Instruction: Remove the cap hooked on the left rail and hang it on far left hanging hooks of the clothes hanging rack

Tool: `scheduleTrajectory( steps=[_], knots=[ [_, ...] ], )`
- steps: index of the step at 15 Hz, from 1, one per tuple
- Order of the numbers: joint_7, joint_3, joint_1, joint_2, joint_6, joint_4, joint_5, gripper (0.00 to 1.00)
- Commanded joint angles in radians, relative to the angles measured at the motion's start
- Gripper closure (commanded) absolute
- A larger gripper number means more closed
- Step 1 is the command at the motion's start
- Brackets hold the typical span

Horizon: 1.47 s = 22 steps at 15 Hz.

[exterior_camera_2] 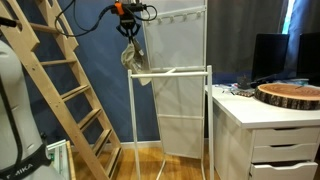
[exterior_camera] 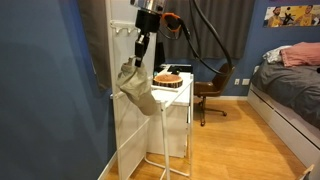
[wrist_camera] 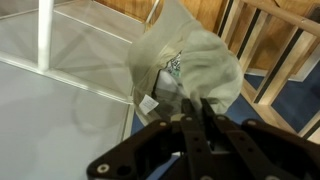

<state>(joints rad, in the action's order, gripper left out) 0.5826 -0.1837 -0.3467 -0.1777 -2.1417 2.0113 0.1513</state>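
A pale olive cap (exterior_camera: 135, 88) hangs from my gripper (exterior_camera: 141, 52) beside the white clothes rack (exterior_camera: 160, 130). In an exterior view the cap (exterior_camera_2: 133, 62) dangles just above the rack's left rail (exterior_camera_2: 165, 72), below the gripper (exterior_camera_2: 128, 30). In the wrist view the cap (wrist_camera: 190, 65) fills the middle, with a white label showing, and my gripper (wrist_camera: 197, 108) is shut on its fabric. A row of small hooks (exterior_camera_2: 180, 17) runs along the top of the white panel behind.
A wooden ladder (exterior_camera_2: 60, 90) leans at the side. A white drawer unit (exterior_camera_2: 265, 135) carries a round wood slab (exterior_camera_2: 290, 95). A chair (exterior_camera: 210, 90) and a bed (exterior_camera: 290, 90) stand farther off.
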Motion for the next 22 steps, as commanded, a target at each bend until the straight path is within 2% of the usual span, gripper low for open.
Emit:
scheduleTrajectory(
  steps=[1,2,6,11,16,22],
  knots=[
    [0.000,-0.014,0.014,0.001,0.004,-0.005,0.002,0.97],
    [0.015,-0.012,0.015,0.006,0.016,-0.007,-0.004,0.97],
    [0.120,-0.016,0.026,0.066,0.137,-0.159,-0.113,0.97],
    [0.257,-0.024,0.032,0.132,0.183,-0.348,-0.157,0.97],
    [0.311,-0.037,0.040,0.198,0.134,-0.475,-0.189,0.97],
    [0.268,-0.042,0.049,0.245,0.007,-0.514,-0.265,0.97]
  ],
)
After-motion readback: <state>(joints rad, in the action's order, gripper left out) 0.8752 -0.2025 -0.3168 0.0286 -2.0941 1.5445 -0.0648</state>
